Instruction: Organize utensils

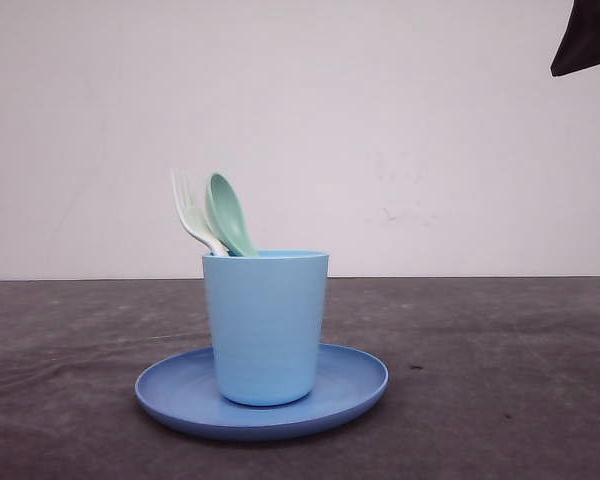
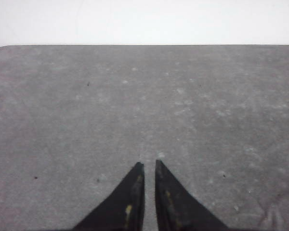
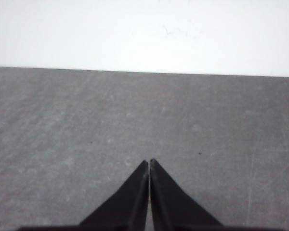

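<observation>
The jaws of the left gripper [image 2: 147,166] sit nearly together, with just a thin slit between the two black pointed tips, and they hold nothing. The jaws of the right gripper [image 3: 149,162] are pressed tight, tip to tip, and they hold nothing too. In front of both sets of jaws there is just bare, rough grey table [image 2: 86,110] and a plain white wall behind it.

The utensils are far from either pair of jaws. The slim white plastic fork [image 1: 192,215] with its thin tines and the mint-green plastic spoon [image 1: 227,215] with its smooth round bowl both stand inside the light blue plastic cup [image 1: 266,325]. They lean side by side, heads up, close enough that they may touch. The cup stands upright in the middle of the round, darker blue plastic plate [image 1: 350,385].

So I think the job is done, or almost done. Both utensils are put away and nothing lies loose on the table that I can see.

The cup looks smooth with faint rings around it. The plate is flat and shallow with a low rim. The table looks dull and a bit scuffed.
</observation>
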